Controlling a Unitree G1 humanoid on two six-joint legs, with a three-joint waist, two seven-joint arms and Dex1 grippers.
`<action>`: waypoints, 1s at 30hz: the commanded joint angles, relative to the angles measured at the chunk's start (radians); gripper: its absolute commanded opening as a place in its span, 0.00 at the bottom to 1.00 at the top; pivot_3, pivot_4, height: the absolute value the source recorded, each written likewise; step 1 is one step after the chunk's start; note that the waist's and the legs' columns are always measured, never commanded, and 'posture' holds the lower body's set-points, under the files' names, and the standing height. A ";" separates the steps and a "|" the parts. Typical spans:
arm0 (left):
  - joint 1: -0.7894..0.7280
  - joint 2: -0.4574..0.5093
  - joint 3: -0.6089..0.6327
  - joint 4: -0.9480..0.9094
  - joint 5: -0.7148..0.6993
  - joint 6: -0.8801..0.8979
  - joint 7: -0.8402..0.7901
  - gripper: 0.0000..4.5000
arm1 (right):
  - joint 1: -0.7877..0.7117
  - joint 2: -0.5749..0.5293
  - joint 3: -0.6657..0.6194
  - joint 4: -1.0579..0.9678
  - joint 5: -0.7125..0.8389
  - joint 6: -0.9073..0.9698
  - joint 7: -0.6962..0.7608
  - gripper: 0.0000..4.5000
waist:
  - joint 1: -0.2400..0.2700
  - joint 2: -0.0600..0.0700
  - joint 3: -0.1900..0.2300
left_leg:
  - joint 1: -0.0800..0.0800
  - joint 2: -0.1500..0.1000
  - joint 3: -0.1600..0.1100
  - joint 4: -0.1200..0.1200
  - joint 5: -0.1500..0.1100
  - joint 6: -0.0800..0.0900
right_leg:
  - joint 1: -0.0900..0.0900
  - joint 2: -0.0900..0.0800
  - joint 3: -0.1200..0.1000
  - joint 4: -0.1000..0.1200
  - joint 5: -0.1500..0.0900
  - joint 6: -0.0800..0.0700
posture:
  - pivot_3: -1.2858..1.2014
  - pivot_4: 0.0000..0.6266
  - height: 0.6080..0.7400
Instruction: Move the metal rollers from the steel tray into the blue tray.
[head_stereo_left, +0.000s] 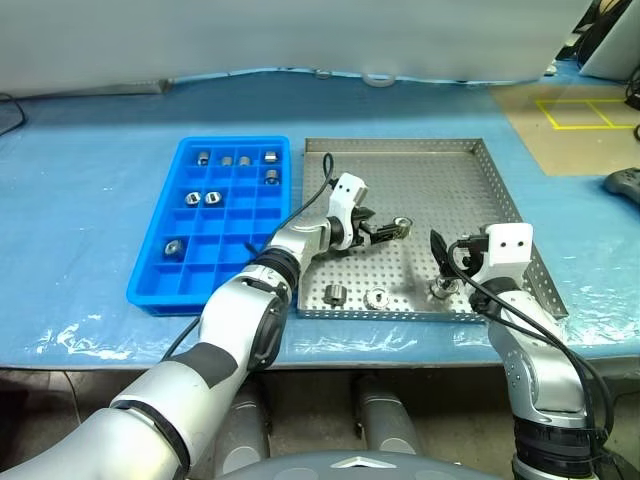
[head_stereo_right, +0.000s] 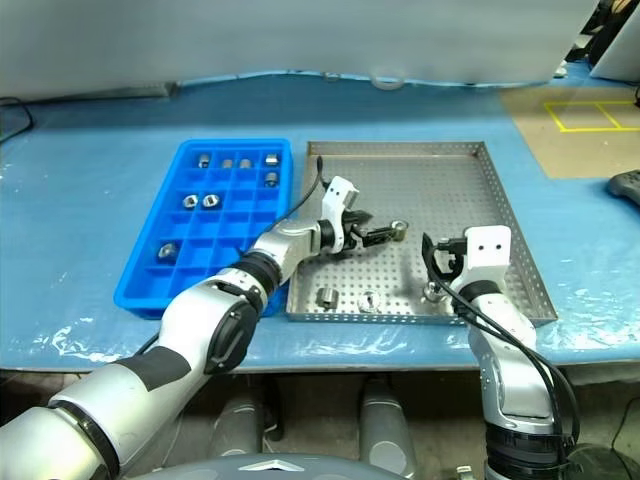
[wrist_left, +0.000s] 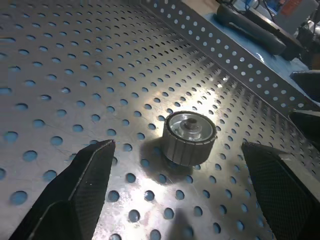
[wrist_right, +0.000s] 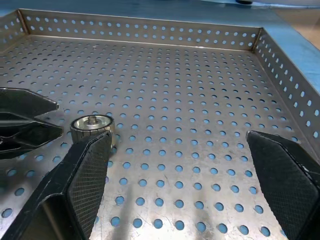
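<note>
Both spread wide: left hand (wrist_left: 175, 195) framing a metal roller (wrist_left: 189, 136) mid steel tray (head_stereo_left: 470, 185); right hand (head_stereo_left: 443, 262) near the tray's near-right corner.

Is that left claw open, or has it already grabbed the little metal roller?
Open. The left claw has its two black fingers spread wide either side of the roller, which sits untouched on the steel tray.

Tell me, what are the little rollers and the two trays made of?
The rollers look like shiny bare metal: silvery, ribbed sides, bright glints. The steel tray looks like dull grey sheet metal, punched full of round holes, with soft reflections. The blue tray is probably plastic: even bright blue colour, smooth moulded walls between its squares.
</note>
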 joint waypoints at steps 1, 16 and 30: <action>-0.042 -0.113 -0.011 0.000 0.011 -0.042 0.043 0.98 | -0.015 0.005 0.000 -0.019 -0.004 -0.021 -0.006 1.00 | 0.005 0.000 0.000 | 0.000 0.000 0.000 0.000 0.000 0.000 | 0.000 0.000 0.000 0.000 0.000 0.000 | 0.34 0.24 1.00; -0.069 -0.207 -0.022 0.028 0.022 -0.085 0.026 0.98 | 0.027 0.069 -0.018 -0.076 -0.001 -0.013 -0.070 1.00 | 0.003 0.000 0.000 | 0.000 0.000 0.000 0.000 0.000 0.000 | 0.000 0.000 0.000 -0.001 0.000 0.001 | 0.30 0.24 1.00; -0.089 -0.248 -0.063 0.037 0.060 -0.141 0.055 0.98 | 0.121 0.085 -0.050 -0.178 -0.010 -0.002 -0.122 1.00 | -0.047 0.000 0.000 | -0.001 -0.001 0.000 0.000 -0.001 0.001 | 0.000 0.000 0.001 -0.002 -0.004 0.006 | 0.24 0.24 1.00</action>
